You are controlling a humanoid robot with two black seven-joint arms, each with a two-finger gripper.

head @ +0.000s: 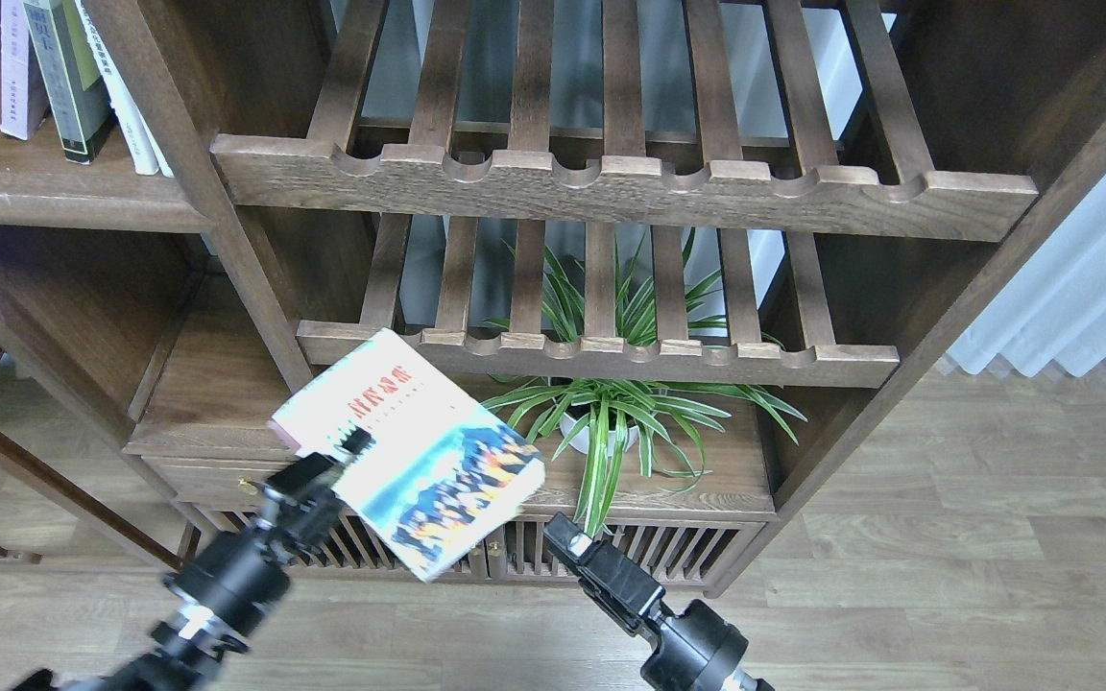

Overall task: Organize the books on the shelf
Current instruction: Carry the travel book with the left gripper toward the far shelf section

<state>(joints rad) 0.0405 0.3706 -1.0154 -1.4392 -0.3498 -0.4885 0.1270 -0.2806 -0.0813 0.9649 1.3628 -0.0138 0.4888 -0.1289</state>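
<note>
The cream book with the colourful picture (419,470) hangs in the air in front of the low cabinet, cover facing up and tilted. My left gripper (349,453) is shut on its left edge. My right gripper (565,534) is to the right of the book and apart from it; its fingers cannot be told apart. The white book with the purple top (17,67) and the black-grey book with the yellow-green panel (68,82) stand upright on the solid dark-brown shelf (63,197) at the top left.
Thin white-spined books (131,106) lean beside the two paperbacks. Two slatted racks (611,187) with scalloped rails fill the middle bay. A potted spider plant (611,422) stands under them. A drawer unit (227,403) sits behind the held book. Wooden floor lies to the right.
</note>
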